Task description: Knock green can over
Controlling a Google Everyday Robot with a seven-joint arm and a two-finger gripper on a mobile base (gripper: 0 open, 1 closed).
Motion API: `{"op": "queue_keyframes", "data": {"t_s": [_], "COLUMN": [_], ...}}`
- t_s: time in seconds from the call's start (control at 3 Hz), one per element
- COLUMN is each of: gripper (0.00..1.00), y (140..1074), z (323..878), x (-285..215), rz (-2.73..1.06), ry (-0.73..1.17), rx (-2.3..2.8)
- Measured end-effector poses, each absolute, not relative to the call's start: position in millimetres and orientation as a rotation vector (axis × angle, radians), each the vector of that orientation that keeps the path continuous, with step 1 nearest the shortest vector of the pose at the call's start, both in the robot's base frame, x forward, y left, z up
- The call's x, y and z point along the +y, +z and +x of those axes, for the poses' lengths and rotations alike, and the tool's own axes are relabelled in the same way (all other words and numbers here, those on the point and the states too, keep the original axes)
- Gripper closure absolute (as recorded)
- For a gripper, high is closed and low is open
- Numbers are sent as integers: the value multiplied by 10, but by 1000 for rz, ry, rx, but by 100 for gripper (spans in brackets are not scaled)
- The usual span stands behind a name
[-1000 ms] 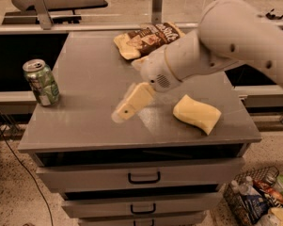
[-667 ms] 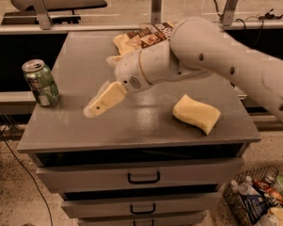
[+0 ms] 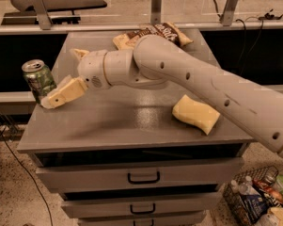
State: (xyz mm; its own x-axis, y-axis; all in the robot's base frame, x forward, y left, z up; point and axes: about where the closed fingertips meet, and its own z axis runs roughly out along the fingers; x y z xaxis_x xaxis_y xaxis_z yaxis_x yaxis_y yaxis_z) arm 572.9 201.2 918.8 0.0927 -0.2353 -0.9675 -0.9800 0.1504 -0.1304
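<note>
Gripper (image 3: 61, 78): fingers apparently spread, holding nothing, near tip beside upper part of green can (image 3: 39, 80); strike high up, sweeping sideways, to topple it

Warm, dim light from above, dull sheen on tabletop (image 3: 131, 121) — soft shadow beneath claw (image 3: 56, 97) beside green can (image 3: 38, 80)

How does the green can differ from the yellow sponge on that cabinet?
The green can stands upright at the left edge of the cabinet top; the yellow sponge lies flat near its right front. The can is a shiny printed cylinder; the sponge is a plain matte block. The gripper is beside the can's upper part, far from the sponge. Both rest on that top.
</note>
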Motion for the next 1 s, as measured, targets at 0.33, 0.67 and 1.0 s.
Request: {"op": "queue_keyframes", "data": {"t_s": [0.33,0.67,1.0], "gripper": [0,0,17], "y": [9138,9054,8926], "z": [5773,5806,5840], "x": [2326,2520,2661], "rz": [-1263,-1247,-1237], "ry": [934,955,958], "rx": [1315,1305,1322]}}
